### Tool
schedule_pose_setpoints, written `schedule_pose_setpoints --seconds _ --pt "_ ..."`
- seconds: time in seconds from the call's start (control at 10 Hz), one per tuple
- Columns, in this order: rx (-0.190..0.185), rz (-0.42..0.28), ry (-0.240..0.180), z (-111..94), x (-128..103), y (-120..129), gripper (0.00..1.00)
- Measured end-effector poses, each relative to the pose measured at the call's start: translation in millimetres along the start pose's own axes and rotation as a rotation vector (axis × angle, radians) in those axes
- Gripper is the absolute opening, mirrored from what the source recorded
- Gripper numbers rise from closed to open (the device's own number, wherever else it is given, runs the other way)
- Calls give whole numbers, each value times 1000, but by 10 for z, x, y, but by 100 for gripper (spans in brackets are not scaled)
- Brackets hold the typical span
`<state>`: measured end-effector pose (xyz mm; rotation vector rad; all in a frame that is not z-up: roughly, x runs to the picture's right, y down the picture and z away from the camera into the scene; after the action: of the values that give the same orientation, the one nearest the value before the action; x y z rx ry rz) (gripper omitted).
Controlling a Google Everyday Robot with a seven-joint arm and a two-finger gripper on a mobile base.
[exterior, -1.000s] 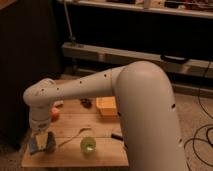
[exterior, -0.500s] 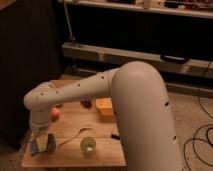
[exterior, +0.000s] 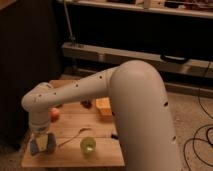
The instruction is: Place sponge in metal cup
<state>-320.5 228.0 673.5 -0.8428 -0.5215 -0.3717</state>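
My gripper hangs low over the front left corner of the wooden table. At its tip is a bluish-grey object with a pale yellow patch; I cannot tell whether this is the metal cup, the sponge or both. A yellow-orange open bin lies at the back middle of the table, well to the right of the gripper. My white arm arches over the table and hides its right side.
A small green cup stands near the front middle. A thin pale utensil lies between it and the gripper. An orange ball sits at the left, a dark small object at the back. Dark shelving stands behind.
The upper arm has shifted slightly left in view. The gripper has stayed at the front left corner of the table.
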Motion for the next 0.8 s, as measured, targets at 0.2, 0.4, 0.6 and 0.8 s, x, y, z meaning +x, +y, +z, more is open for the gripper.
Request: schedule_pose_setpoints --seconds 0.2,0.4,0.6,0.8 --pt "4 -3 2 -7 -1 -9 80" --pt "5 -5 4 -13 3 -16 80" --pt "-12 -4 5 0 32 -9 80" --pt "-26 -3 0 -17 56 -12 80"
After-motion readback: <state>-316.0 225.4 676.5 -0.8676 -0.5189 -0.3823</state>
